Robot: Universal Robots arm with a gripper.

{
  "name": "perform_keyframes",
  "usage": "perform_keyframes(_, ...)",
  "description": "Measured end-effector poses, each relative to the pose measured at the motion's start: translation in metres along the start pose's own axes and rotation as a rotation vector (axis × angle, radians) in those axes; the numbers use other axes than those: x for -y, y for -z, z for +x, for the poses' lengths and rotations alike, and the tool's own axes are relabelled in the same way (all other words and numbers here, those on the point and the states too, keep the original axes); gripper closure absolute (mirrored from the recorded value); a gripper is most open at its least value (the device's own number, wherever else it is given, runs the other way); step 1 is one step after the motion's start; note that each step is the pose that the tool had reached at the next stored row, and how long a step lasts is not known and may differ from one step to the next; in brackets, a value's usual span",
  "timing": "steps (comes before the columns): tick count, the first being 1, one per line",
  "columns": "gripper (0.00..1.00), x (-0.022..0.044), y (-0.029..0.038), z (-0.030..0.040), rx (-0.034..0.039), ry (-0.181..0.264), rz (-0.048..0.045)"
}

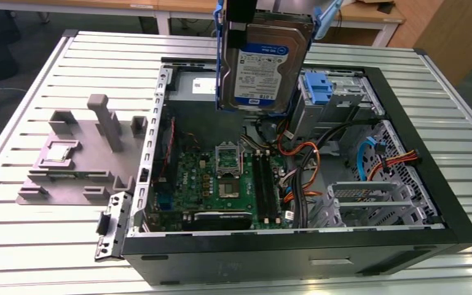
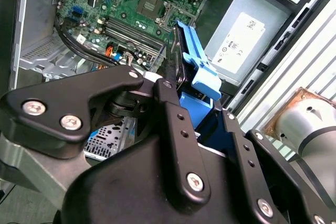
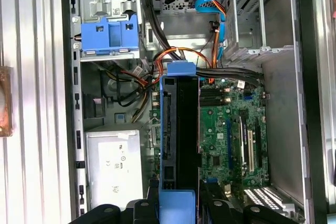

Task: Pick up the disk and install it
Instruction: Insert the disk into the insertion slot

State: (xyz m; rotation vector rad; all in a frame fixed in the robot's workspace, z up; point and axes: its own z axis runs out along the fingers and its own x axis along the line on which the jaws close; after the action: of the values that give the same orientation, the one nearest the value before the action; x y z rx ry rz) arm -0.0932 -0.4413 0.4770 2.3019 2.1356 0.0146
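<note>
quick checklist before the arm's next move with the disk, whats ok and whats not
1. Grip: ok. The gripper is shut on the disk.
2. Disk clear of the case: ok. In the exterior view it hangs on edge above the open case.
3. Disk in line with the caddy: not ok. It hangs off to one side of the caddy.
4. Cables out of the way: probably not ok. They loop right next to the caddy.
5. Caddy's slot free: cannot tell.
</note>
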Motion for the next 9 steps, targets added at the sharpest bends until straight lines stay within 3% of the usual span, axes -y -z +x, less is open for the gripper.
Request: perform_keyframes(9, 0.64, 0.0002, 0.0, 0.0022, -0.0042, 0.0, 0.0003)
